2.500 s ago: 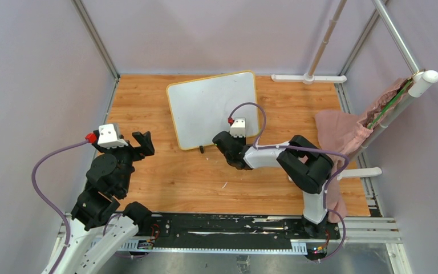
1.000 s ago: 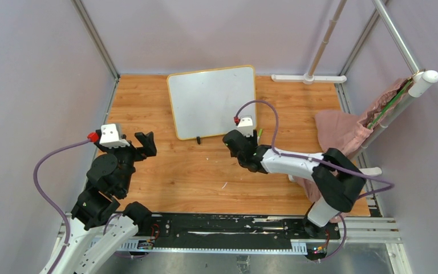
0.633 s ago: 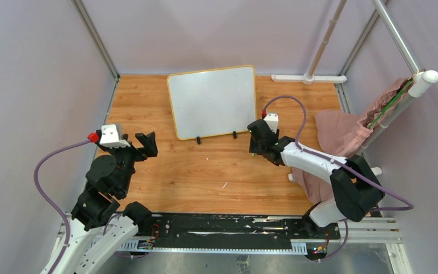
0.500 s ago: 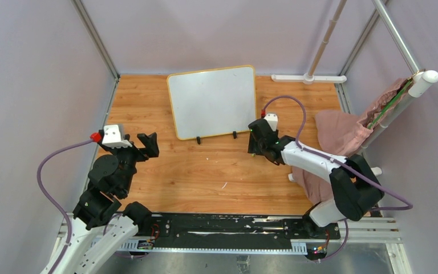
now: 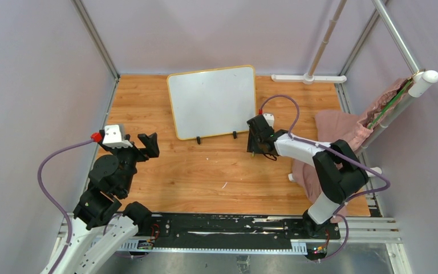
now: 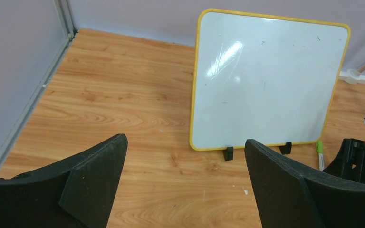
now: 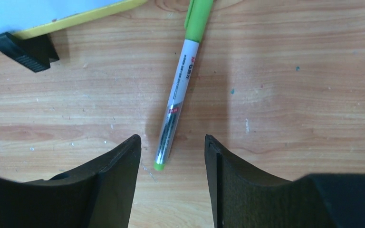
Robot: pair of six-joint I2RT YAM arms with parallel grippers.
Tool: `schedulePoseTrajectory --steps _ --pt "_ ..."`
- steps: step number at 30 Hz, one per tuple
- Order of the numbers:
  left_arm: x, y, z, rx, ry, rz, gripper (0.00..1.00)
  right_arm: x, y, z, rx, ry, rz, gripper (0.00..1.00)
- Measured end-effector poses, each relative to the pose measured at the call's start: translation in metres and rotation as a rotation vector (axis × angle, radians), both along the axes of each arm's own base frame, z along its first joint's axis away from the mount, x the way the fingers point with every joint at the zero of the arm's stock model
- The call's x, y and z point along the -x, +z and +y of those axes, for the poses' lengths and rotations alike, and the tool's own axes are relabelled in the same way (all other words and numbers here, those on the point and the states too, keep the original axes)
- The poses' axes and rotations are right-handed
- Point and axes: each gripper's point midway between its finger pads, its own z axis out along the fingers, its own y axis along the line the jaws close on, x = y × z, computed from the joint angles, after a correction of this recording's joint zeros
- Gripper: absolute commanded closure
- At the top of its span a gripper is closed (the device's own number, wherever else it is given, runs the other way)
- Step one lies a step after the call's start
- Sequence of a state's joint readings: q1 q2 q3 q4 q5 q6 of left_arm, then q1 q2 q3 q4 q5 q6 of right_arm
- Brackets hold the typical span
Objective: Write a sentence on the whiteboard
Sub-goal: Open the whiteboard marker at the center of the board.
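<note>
The whiteboard stands propped at the back middle of the wooden table, yellow-rimmed, on two black clip feet. Its face is blank apart from a few specks; no sentence is in view. A green-capped marker lies on the wood just right of the board's right foot. My right gripper is open, low over the table, and its fingers straddle the marker's near end without touching it. At the left my left gripper hangs wide open and empty, facing the board from a distance.
A pink cloth hangs from a rail at the right and drapes onto the table. A white pole base lies at the back right. Metal frame posts and grey walls enclose the table.
My right gripper left the board's front, swung right past its right foot and came over the marker, its jaws opening. The board was straightened earlier. The left arm barely moved.
</note>
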State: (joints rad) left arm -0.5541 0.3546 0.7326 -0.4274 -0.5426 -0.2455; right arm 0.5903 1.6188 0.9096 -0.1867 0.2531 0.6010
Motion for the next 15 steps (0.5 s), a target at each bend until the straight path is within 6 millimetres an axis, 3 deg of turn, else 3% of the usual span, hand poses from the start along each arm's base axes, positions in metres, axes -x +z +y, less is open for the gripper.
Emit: schedulePoseTrajectory --steps 15 --pt "0.001 0.001 0.001 0.001 0.0 -0.005 0.0 -0.02 -0.011 -0.007 0.008 -0.047 0.019 0.78"
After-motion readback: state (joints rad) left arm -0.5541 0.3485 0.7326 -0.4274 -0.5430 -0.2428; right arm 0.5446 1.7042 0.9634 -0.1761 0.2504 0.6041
